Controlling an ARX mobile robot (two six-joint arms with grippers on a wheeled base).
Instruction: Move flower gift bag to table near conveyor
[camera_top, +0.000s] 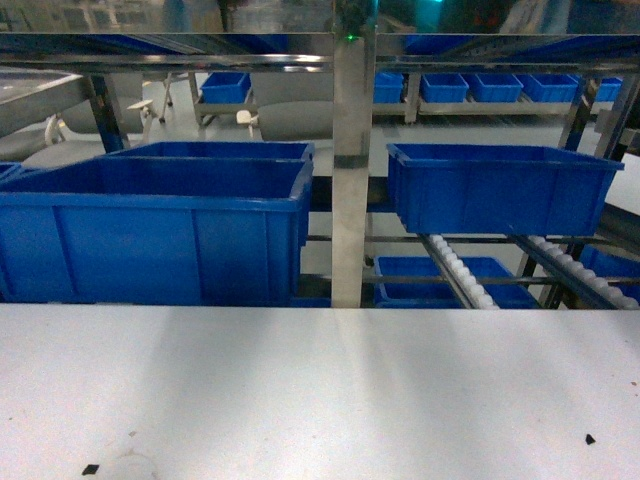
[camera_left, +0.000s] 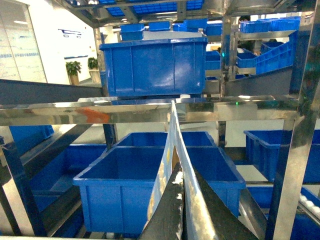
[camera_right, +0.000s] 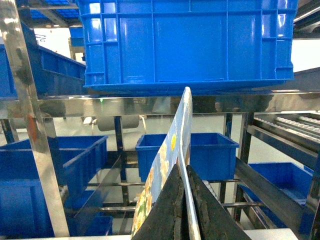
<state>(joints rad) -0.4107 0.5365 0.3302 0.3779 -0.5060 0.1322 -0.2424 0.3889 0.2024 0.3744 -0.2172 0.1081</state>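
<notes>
— While we look across from the left, what do we have in hand?

— Our left gripper (camera_left: 181, 210) has its jaws pinched shut on a thin sheet edge, which we take to be the flower gift bag (camera_left: 172, 150) held edge-on. It stands up in front of the blue bin (camera_left: 125, 195) and the steel crossbar of the conveyor (camera_left: 150, 112).

— And further right?

— Our right gripper (camera_right: 182, 210) also has its jaws closed on the bag's edge, where the flower print shows on the left face. So we judge both arms carry it together, raised above the tabletop (camera_top: 320, 390).

— Yet the head view shows no bag?

— Correct; there we see only bare white top, a few dark specks, and the rack with its white rollers (camera_top: 460, 275) behind. We cannot tell how high the bag hangs.

— What could go wrong?

— If we push forward, the bag's top edge may catch the steel crossbar and crumple or slip free. If our arms drift apart, the thin paper could tear; if they release unevenly, it may tip flat rather than stand.
</notes>
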